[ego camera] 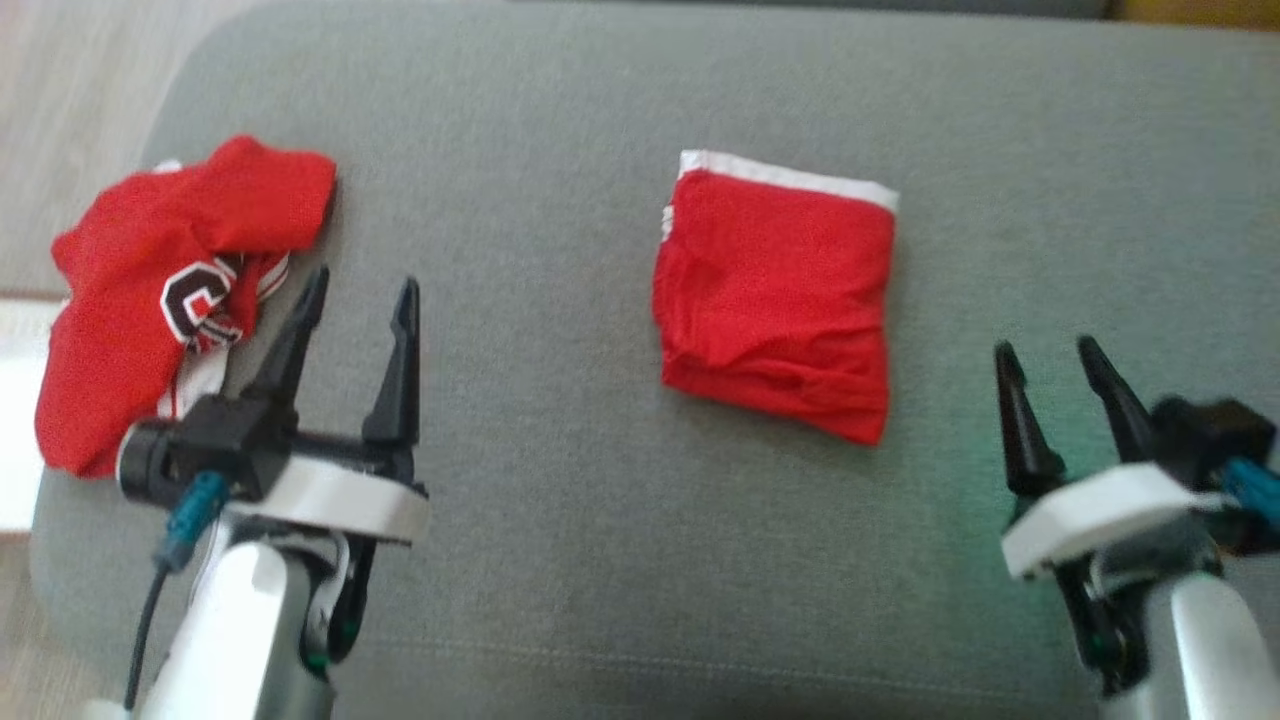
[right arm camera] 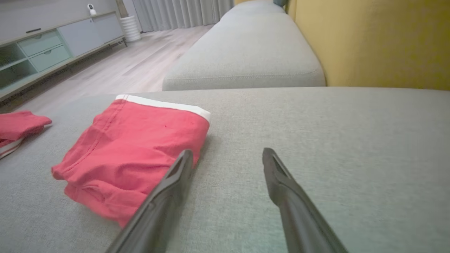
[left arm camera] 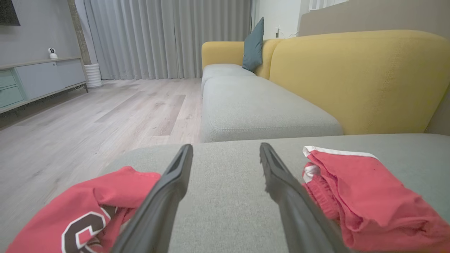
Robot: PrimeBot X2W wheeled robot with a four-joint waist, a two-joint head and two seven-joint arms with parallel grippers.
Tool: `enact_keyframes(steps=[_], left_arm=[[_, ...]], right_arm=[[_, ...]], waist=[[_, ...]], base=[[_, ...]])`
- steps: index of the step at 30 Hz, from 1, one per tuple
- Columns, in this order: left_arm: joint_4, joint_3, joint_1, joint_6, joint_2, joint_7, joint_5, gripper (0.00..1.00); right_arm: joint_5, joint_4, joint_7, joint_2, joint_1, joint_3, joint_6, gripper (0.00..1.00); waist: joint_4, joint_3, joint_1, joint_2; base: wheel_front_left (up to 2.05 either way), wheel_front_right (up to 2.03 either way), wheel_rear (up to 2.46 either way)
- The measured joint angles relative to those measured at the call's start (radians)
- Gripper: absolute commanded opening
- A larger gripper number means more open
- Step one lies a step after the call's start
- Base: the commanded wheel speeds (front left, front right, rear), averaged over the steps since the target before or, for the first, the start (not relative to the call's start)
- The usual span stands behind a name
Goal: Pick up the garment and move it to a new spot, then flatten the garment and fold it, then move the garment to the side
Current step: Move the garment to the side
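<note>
Red crumpled garment (ego camera: 150, 300) lies at the left edge of the grey cushion (ego camera: 560, 500), just left of the left gripper (ego camera: 364, 278), fingers spread wide, holding nothing. We locate the folded garment (ego camera: 775, 300) mid-cushion, nearer the right gripper (ego camera: 1044, 345), which is likewise spread and empty

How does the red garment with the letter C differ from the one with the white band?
The garment with the C lies crumpled; the garment with the white band is folded into a square. The C garment sits at the left edge of the grey cushion, beside the left gripper; the banded one lies near the middle. Both are red and untouched.
</note>
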Motion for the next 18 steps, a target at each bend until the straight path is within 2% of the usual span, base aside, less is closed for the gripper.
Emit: enact_keyframes(steps=[10, 15, 17, 18], left_arm=[[0.017, 0.003, -0.084, -0.003, -0.032, -0.026, 0.005, 1.0], [0.003, 0.005, -0.094, -0.015, -0.051, -0.03, 0.021, 1.0], [-0.001, 0.009, -0.094, -0.02, -0.054, -0.03, 0.023, 1.0], [-0.002, 0.012, -0.094, -0.024, -0.056, -0.03, 0.029, 1.0]], right_arm=[[0.045, 0.331, -0.009, -0.002, -0.214, 0.04, 0.0, 1.0], [0.06, 0.418, 0.007, -0.006, -0.256, 0.038, 0.0, 0.98], [0.063, 0.437, 0.022, -0.006, -0.275, 0.037, 0.0, 0.32], [0.069, 0.442, 0.033, -0.007, -0.281, 0.037, 0.0, 0.32]], waist=[[0.095, 0.101, 0.0001, 0.0], [0.128, 0.116, -0.0001, 0.0], [0.13, 0.114, -0.0002, 0.0], [0.13, 0.113, -0.0002, 0.0]], base=[[0.0, 0.0, 0.0], [0.0, 0.0, 0.0], [0.0, 0.0, 0.0], [0.0, 0.0, 0.0]])
